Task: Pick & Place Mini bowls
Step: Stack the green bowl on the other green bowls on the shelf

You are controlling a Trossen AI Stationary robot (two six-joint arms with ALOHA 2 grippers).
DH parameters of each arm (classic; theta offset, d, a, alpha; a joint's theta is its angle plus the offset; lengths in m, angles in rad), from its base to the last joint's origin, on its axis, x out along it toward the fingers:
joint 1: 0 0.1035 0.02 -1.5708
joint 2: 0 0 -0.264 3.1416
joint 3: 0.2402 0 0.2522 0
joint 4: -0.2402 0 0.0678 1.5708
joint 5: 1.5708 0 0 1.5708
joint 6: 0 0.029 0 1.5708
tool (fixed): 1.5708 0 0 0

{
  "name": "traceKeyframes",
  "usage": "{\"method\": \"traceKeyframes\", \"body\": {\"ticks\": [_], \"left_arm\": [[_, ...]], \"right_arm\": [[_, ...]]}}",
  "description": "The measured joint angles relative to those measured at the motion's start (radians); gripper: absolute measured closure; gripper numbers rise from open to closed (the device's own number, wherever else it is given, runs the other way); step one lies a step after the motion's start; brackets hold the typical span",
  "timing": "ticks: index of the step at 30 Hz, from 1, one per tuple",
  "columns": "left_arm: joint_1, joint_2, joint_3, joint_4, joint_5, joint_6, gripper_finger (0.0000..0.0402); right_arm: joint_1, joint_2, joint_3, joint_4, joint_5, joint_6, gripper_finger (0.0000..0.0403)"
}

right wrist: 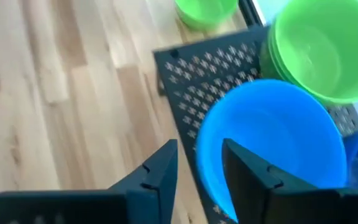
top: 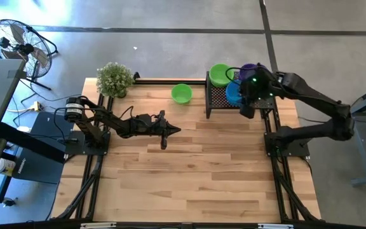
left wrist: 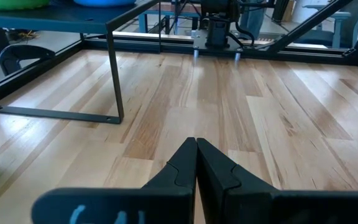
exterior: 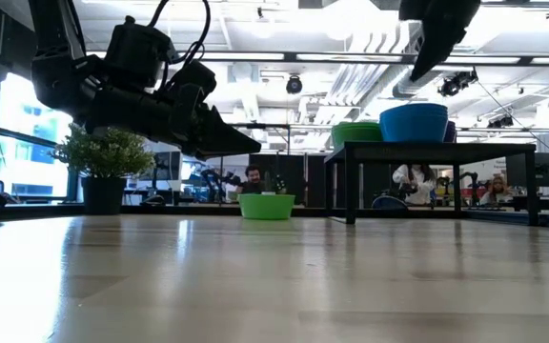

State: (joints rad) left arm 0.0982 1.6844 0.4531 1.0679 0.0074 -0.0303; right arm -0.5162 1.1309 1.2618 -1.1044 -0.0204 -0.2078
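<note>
Two dark robot arms over a pale wood-plank table (top: 196, 172). R gripper (right wrist: 199, 163) hovers above the black perforated metal rack (right wrist: 211, 74) at the table's far edge, fingers apart w/ a gap between them, astride the near rim of a bright blue round plastic mini bowl (right wrist: 272, 140) on the rack; nothing visibly clamped. Stack of green plastic mini bowls (right wrist: 319, 53) sits just beside it on the rack; a purple mini bowl (top: 249, 69) shows at the rack's back. One single green mini bowl (top: 182, 93) rests on the table beside the rack. L gripper (left wrist: 196, 163) waits mid-table, fingers pressed together, empty. Small leafy potted plant (top: 114, 79) at far-left corner.
</note>
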Motion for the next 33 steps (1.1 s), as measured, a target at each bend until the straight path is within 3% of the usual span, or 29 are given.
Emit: {"method": "traceKeyframes", "body": {"ticks": [10, 20, 29, 33], "left_arm": [[0.000, 0.000, 0.000, 0.000, 0.000, 0.000, 0.0401], [0.000, 0.000, 0.000, 0.041, 0.003, -0.031, 0.0401], [0.020, -0.088, 0.000, 0.033, 0.014, -0.057, 0.0401], [0.084, -0.096, 0.001, 0.027, 0.100, -0.136, 0.0401]], "right_arm": [[0.071, -0.279, -0.331, 0.427, -0.125, 0.026, 0.0397], [0.249, -0.480, -0.726, 1.002, -0.159, 0.055, 0.0401], [0.441, -0.505, -0.945, 1.332, -0.123, 0.103, 0.0401], [0.524, -0.505, -1.031, 1.464, -0.053, 0.085, 0.0402]]}}
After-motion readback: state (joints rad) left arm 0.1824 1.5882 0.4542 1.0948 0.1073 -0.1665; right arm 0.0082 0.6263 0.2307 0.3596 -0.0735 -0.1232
